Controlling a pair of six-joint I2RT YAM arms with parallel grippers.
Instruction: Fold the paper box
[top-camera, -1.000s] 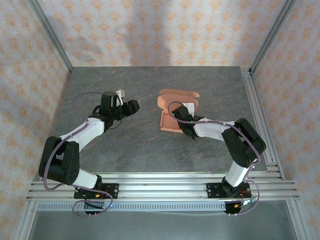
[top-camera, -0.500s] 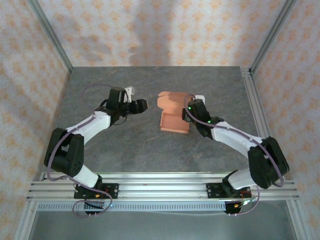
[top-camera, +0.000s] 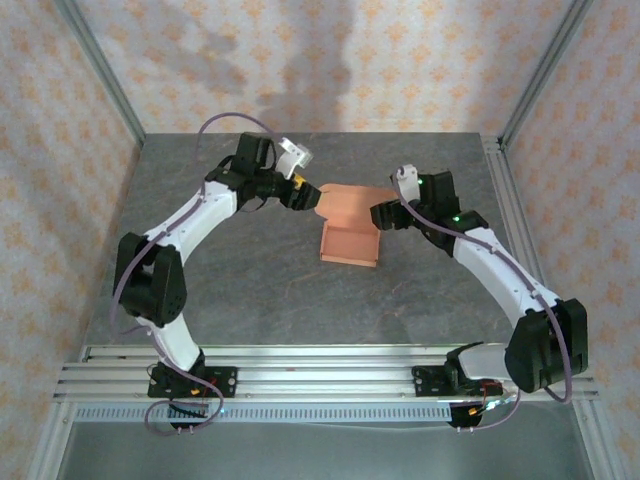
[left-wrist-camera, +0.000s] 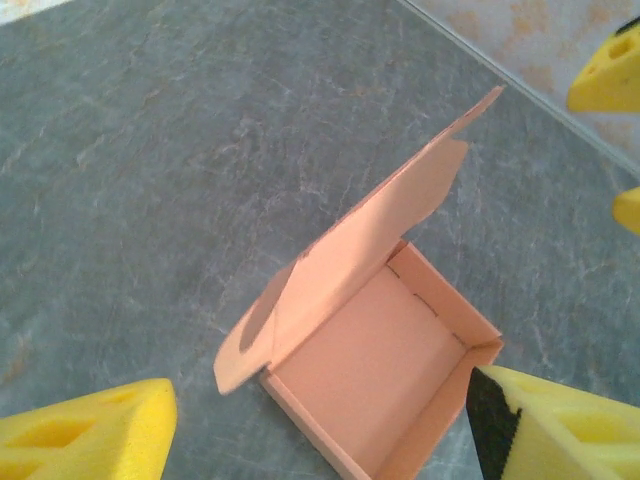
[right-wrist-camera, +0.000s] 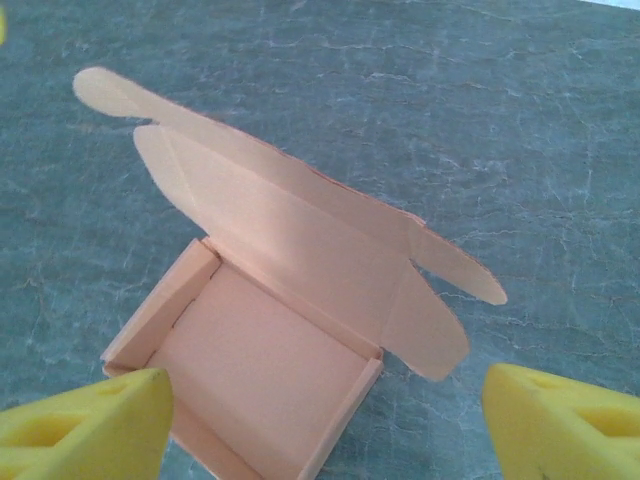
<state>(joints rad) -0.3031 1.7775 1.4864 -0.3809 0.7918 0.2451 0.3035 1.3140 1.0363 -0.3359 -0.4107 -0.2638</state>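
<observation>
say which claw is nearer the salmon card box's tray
Right, narrowly. The right claw is by the far-right tray corner of the salmon-orange card box; the left claw is beside its raised lid's left edge.

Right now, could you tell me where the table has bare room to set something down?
Free: the table between the paper box and the near rail. Crowded: far centre, where the left gripper and right gripper flank the box.

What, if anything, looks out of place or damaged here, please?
Nothing stands out. The paper box sits flat, undamaged; its lid leans open, side tabs untucked, simply not yet closed. The left pincer and right pincer flank it, both open.
</observation>
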